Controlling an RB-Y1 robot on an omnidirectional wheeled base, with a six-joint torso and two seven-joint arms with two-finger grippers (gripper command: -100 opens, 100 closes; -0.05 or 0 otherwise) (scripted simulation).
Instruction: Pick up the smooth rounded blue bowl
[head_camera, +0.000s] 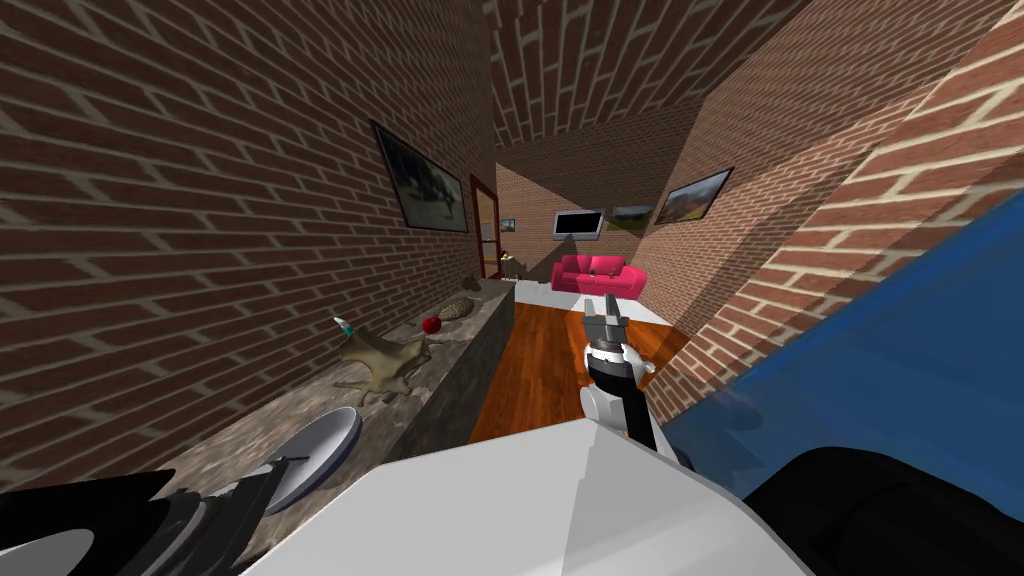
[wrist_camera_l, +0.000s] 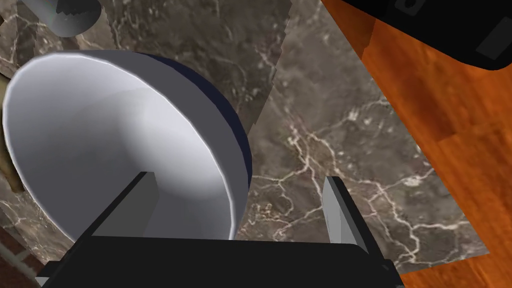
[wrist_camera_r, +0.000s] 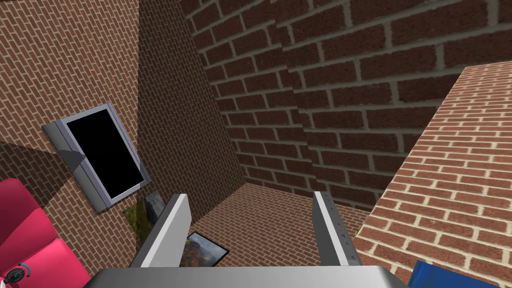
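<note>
Left claw (wrist_camera_l: 239, 177) is spread wide and straddles the bowl (wrist_camera_l: 110, 135) rim: one blade is inside the hollow, the other outside over bare marble, and it grips nothing. The bowl is smooth and round, pale grey inside and dark blue on its outer wall, with its mouth turned towards the claw. It sits on the veined brown-grey marble desk (wrist_camera_l: 325, 125), set back from the edge that meets the wood floor (wrist_camera_l: 450, 150). Right claw (wrist_camera_r: 250, 196) is spread too and empty, up over that floor.

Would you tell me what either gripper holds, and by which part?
Nothing yet: the left gripper stands open astride the bowl rim; the right gripper is open.
</note>
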